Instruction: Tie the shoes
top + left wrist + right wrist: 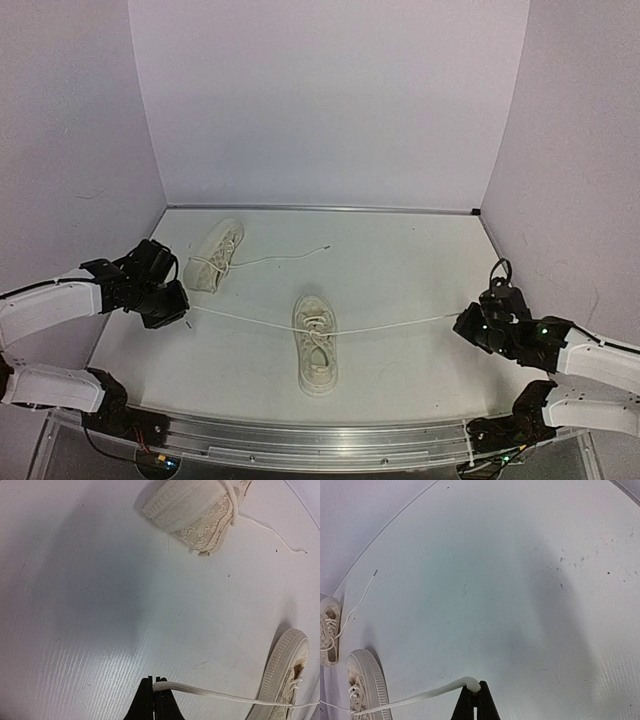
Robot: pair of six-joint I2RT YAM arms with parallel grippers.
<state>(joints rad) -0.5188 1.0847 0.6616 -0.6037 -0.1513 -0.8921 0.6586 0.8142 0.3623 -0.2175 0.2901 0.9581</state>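
A cream sneaker (315, 344) lies in the middle of the table, toe away from me. Its two laces run out taut to either side. My left gripper (186, 308) is shut on the left lace end (162, 685); the sneaker's sole (281, 675) shows at the right of the left wrist view. My right gripper (462, 318) is shut on the right lace end (472, 684); the same sneaker (366, 687) is at lower left there. The second sneaker (216, 254) lies at the back left, one loose lace (290, 256) trailing right. It also shows in the left wrist view (200, 507) and the right wrist view (329, 635).
White walls close the table on the left, back and right. A metal rail (320, 450) runs along the near edge between the arm bases.
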